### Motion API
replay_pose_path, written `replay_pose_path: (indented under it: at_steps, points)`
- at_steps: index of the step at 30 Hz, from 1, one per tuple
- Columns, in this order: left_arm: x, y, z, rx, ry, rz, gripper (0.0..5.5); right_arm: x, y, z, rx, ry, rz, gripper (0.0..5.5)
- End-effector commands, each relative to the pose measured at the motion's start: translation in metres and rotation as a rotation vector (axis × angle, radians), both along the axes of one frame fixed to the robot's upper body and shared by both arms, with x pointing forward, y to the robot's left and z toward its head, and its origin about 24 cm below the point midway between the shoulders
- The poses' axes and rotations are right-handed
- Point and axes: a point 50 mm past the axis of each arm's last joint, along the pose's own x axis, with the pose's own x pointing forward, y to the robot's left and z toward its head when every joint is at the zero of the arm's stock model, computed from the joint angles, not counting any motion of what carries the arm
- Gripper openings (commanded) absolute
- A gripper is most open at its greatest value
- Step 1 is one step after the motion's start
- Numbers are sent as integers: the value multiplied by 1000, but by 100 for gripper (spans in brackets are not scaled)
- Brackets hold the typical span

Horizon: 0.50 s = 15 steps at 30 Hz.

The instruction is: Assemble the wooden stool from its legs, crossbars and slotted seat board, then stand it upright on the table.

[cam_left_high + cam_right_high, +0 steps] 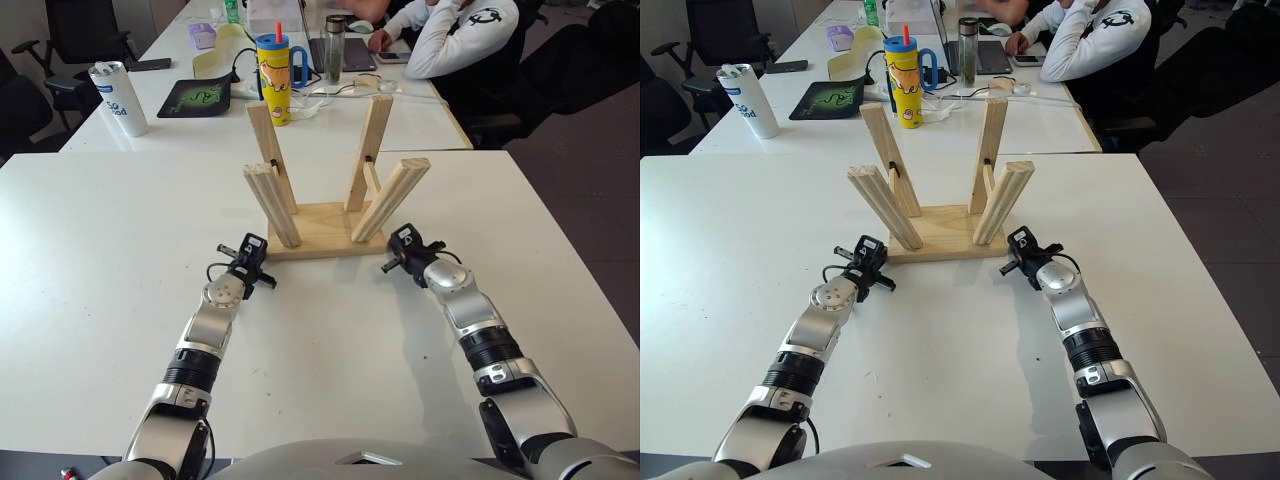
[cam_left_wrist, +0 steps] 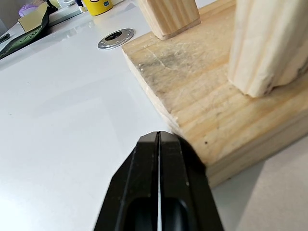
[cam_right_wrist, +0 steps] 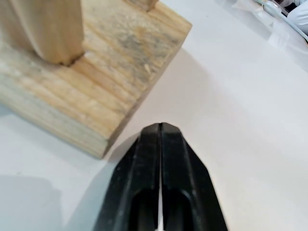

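Stool (image 1: 320, 228) (legs (image 1: 272, 160) skyward) on table (image 1: 100, 260)

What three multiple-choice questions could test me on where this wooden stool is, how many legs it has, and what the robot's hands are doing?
1. Where is the seat board?
A) on a chair
B) lifted in the air
C) flat on the white table

2. How many legs stick up from it?
A) two
B) four
C) six

3. The left hand and right hand are:
A) shut and empty
B) wide open
C) gripping a leg

Answers: 1 C, the board lies on the tabletop; 2 B, four legs rise from it; 3 A, each hand's fingers press together with nothing between them.
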Motion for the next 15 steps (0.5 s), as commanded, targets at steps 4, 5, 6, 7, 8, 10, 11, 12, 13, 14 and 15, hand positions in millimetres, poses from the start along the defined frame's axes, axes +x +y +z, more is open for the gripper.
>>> replay_pose_path:
  at_steps: [4,5,6,7,8,10,11,12,13,14,15]
  points:
    - [-17,-30,-1,-94,98,-75,1,-11,34,-9,174,35,187,0]
    - [-16,-33,6,-111,81,-84,1,-13,38,-5,208,19,212,0]
    - [-14,-35,14,-124,62,-91,1,-13,42,0,236,-1,233,0]
    - [-12,-38,23,-130,39,-99,1,-14,45,7,263,-28,254,0]
    - [-10,-41,31,-120,11,-113,1,-13,49,17,284,-75,273,0]
    - [-8,-48,48,-139,-33,-140,1,-13,57,38,347,-145,304,0]
    - [-7,-53,60,-156,-63,-154,1,-14,61,50,371,-182,325,0]
    - [-6,-57,71,-173,-91,-167,1,-14,64,60,388,-209,342,0]
    - [-7,-61,81,-189,-119,-181,1,-15,66,68,398,-232,349,0]
    - [-7,-64,91,-208,-141,-190,1,-14,67,75,405,-248,352,0]
    - [-8,-66,98,-218,-155,-198,1,-14,67,79,407,-260,350,0]
